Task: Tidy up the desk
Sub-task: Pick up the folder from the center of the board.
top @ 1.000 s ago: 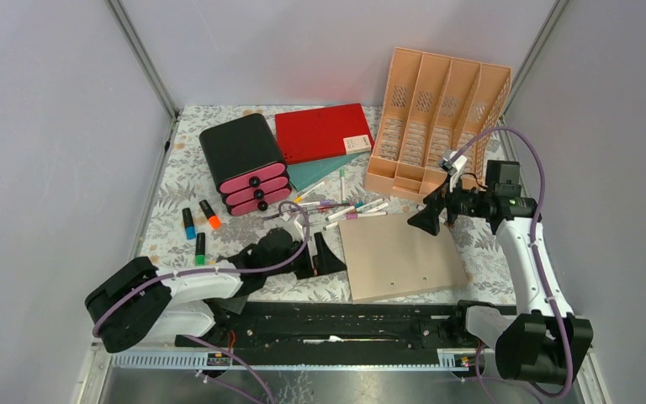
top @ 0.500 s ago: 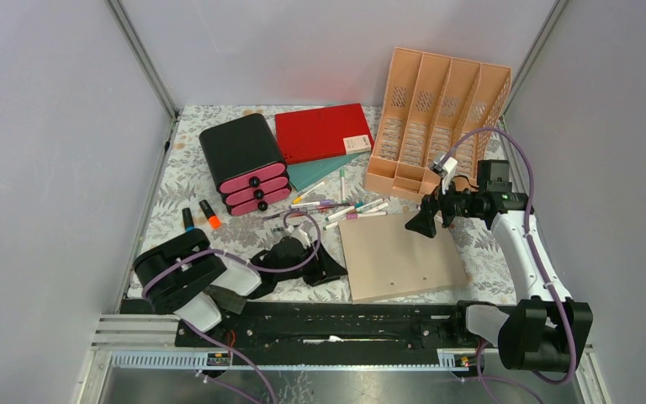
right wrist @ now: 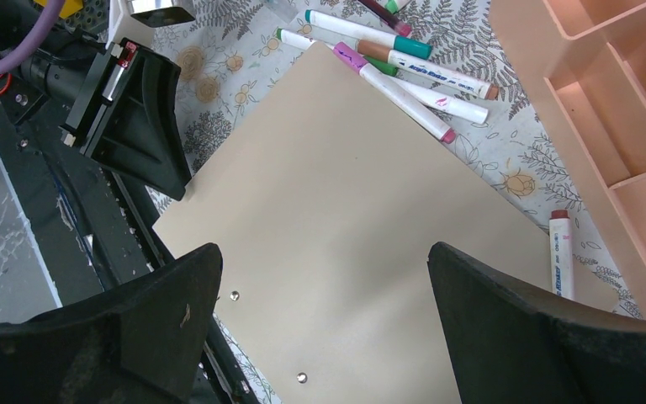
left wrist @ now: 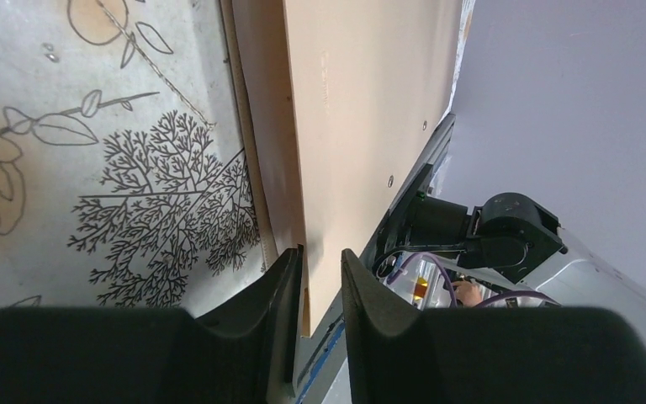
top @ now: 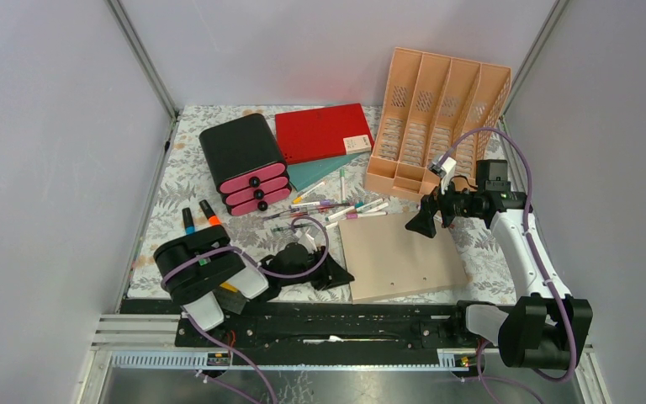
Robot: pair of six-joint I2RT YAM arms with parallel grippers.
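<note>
On the fern-and-flower-clothed desk point(top: 177, 181) beneath both arms, the left gripper point(left wrist: 320, 257) pinches the near left corner of a flat beige card folder point(top: 399, 257) while the right gripper point(right wrist: 324, 257) hangs spread wide above it.

On the cloth-covered table point(top: 166, 192), a black plastic drawer box with pink fronts point(top: 242, 162) stands at the rear left. Just right of it, a red flat folder point(top: 320, 132) lies partly on a teal folder point(top: 318, 173). A peach plastic file rack point(top: 437, 118) stands at the rear right. Loose marker pens point(top: 349, 209) lie mid-table, behind a tan flat board point(top: 399, 257) at the front. Two stubby highlighters point(top: 198, 216) lie before the drawer box.
</note>
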